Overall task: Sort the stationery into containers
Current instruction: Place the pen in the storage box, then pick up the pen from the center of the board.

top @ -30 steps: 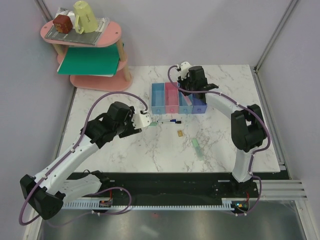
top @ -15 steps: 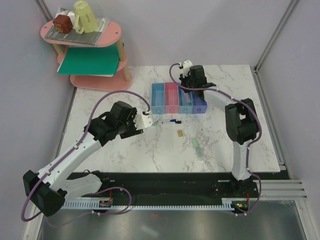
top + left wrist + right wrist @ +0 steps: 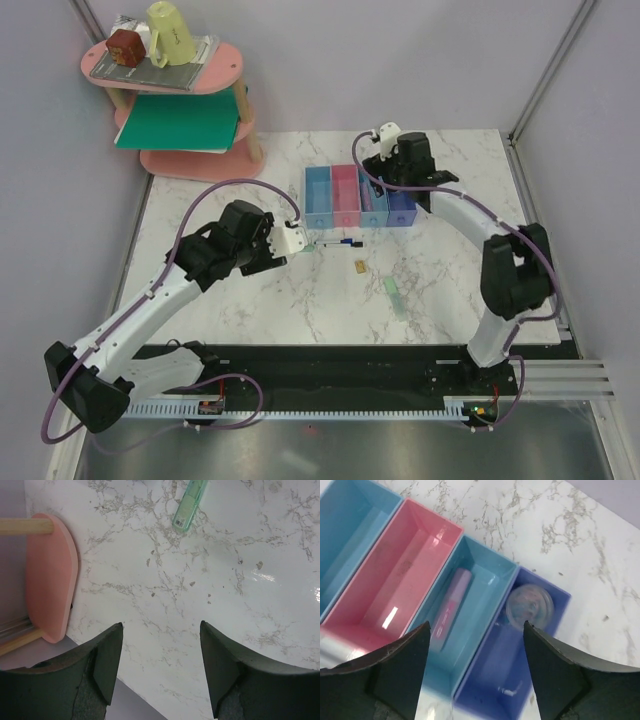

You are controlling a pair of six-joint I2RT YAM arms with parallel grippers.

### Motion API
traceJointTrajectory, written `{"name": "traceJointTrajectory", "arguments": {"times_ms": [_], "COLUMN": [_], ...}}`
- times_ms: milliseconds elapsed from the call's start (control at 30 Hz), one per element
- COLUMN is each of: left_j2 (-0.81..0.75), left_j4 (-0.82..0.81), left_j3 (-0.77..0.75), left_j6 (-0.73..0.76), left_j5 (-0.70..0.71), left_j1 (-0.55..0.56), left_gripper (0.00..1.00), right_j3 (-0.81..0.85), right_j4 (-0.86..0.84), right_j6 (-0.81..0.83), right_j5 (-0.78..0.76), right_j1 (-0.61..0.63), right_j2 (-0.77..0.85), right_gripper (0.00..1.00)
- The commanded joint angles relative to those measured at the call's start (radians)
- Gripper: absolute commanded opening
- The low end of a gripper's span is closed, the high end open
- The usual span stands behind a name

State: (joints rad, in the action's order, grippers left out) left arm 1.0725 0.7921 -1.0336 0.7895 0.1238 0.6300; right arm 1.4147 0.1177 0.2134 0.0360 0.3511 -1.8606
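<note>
Bins (image 3: 395, 580) in a row, we are seeing a pink bar (image 3: 451, 607) lying in the third, a round roll (image 3: 530, 605) at its three o'clock in the purple bin (image 3: 495, 680), right gripper (image 3: 475, 627) and left gripper (image 3: 160, 627) both gaping, holding nothing

A white marbled worktop (image 3: 450, 260) is seen. A row of four joined bins (image 3: 345, 218) is set at upper centre. Just below it are laid a thin marker (image 3: 342, 242), a tiny tan block (image 3: 358, 266) and a pale green bar (image 3: 395, 296). A pink tiered shelf (image 3: 190, 165) is stood at the upper left corner.
</note>
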Motion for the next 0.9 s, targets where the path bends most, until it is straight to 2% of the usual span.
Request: {"name": "traceJointTrajectory", "arguments": {"times_ms": [0,100,267,400,567,867], "left_j2": [-0.043,-0.058,-0.045,0.027,0.187,0.398], "left_j4": [0.021,0.03,0.033,0.009,-0.103,-0.31], "left_j3": [-0.042,-0.048,-0.04,-0.042,-0.082,-0.04], "left_j6": [0.017,0.025,0.016,-0.064,-0.139,-0.036], "left_j5": [-0.004,-0.003,0.01,0.002,-0.018,-0.03], "left_j1": [0.005,0.008,0.008,0.007,0.007,0.007], "left_gripper": [0.7,0.7,0.71,0.72,0.7,0.69], "right_j3": [-0.124,-0.268,-0.447,-0.451,-0.454,-0.444], "right_j4": [0.132,0.233,0.417,0.568,0.606,0.623], "right_j6": [0.015,0.04,0.119,0.139,0.11,0.087], "right_j5": [0.031,0.07,0.094,0.142,0.177,0.136], "right_j1": [0.002,0.006,0.023,0.029,0.051,0.173], "right_j2": [0.292,0.432,0.511,0.459,0.41,0.336], "right_gripper": [0.8,0.78,0.76,0.75,0.74,0.73]}}
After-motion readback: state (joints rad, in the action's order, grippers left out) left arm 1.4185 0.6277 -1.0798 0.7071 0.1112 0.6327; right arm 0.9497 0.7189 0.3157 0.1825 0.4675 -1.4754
